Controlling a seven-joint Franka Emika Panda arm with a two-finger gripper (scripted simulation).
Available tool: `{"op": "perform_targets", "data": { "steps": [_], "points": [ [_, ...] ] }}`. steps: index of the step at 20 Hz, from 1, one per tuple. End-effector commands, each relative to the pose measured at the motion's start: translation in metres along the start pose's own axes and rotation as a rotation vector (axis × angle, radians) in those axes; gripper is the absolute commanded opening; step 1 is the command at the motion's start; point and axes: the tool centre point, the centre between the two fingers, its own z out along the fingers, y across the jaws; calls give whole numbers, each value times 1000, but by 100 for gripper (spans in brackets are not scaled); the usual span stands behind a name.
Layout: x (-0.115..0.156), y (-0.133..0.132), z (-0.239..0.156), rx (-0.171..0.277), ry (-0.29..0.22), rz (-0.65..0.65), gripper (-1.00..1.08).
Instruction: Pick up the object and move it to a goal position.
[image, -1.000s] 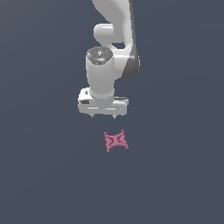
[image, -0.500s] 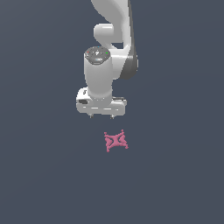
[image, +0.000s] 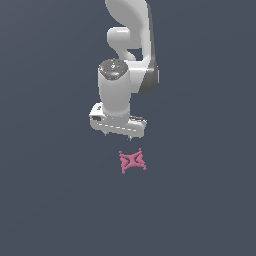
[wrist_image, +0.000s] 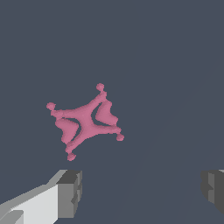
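The object is a small pink flat star-like piece (image: 132, 161) with four knobbly corners and cut-out holes. It lies flat on the dark grey floor. My gripper (image: 118, 134) hangs above it and a little toward the exterior view's left, pointing down. Only short finger stubs show under the white hand there. In the wrist view the pink piece (wrist_image: 85, 121) lies beyond the two grey fingertips (wrist_image: 70, 192), which stand wide apart with nothing between them. The gripper is open and empty, not touching the piece.
The white arm (image: 129, 45) rises from the hand to the top of the exterior view. The dark grey floor (image: 50, 200) spreads flat all around with no other objects in sight.
The hand has shifted slightly toward the exterior view's right and turned a little about its axis. The pink piece has not moved.
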Motion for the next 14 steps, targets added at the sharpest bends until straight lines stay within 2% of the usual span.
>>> {"op": "perform_targets", "data": {
  "steps": [1, 14],
  "points": [
    [2, -3, 4, 3, -1, 53, 100],
    [11, -23, 33, 16, -7, 392, 100]
  ]
}}
